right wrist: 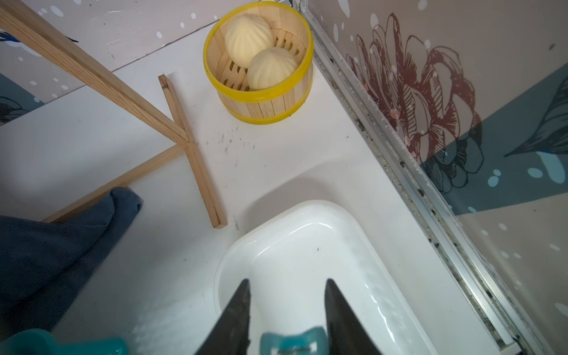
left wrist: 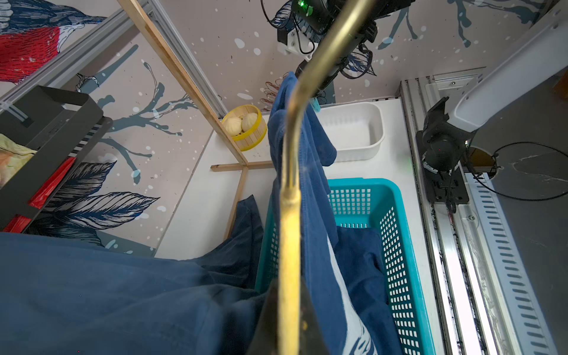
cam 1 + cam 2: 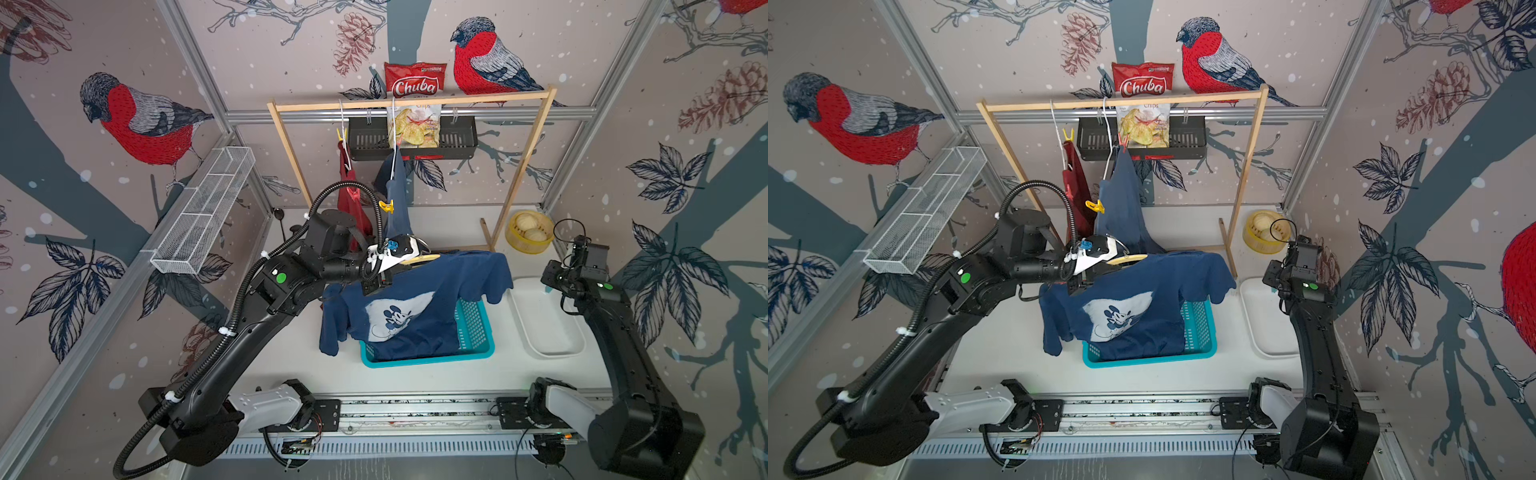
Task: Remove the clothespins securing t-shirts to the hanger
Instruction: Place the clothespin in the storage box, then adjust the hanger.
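Clothespins hang on the rack: a yellow clothespin above the dark red t-shirt, a second yellow clothespin on the blue t-shirt. The left gripper is clamped on the hanger carrying the navy t-shirt over the teal basket. The right gripper stands partly apart above the white tray, with a light blue clothespin between its jaws.

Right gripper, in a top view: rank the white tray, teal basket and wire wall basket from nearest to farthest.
1. White tray, directly beneath the right gripper.
2. Teal basket, at the table's centre.
3. Wire wall basket, on the left wall.
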Controlling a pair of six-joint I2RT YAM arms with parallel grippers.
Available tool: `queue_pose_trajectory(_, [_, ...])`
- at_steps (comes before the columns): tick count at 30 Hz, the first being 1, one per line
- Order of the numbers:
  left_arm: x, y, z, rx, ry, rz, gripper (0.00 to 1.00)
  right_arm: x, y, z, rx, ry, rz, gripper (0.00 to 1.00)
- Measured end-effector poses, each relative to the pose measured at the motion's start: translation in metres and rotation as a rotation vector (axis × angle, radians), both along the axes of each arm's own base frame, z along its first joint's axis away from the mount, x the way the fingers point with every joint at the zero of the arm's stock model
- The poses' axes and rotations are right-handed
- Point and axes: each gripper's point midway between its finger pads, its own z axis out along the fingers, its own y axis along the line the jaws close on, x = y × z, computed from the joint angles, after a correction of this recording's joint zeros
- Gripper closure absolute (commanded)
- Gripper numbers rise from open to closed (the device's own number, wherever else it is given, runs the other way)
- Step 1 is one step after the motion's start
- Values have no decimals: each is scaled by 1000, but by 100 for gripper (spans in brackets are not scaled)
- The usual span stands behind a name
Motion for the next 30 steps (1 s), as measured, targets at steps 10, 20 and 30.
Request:
queue_pose_trajectory(10, [-12,6,9,-43,-27,-20,100,15,9,39,26,-61,36,40])
queue_pose_trajectory(20, [-9,-7,58,-132,-2,-37,100,-27,157,230,39,-581,557,39])
queue_pose_trajectory(30, [7,-36,34,-81,176,-59,100,-92,241,311,81,-796,962,38])
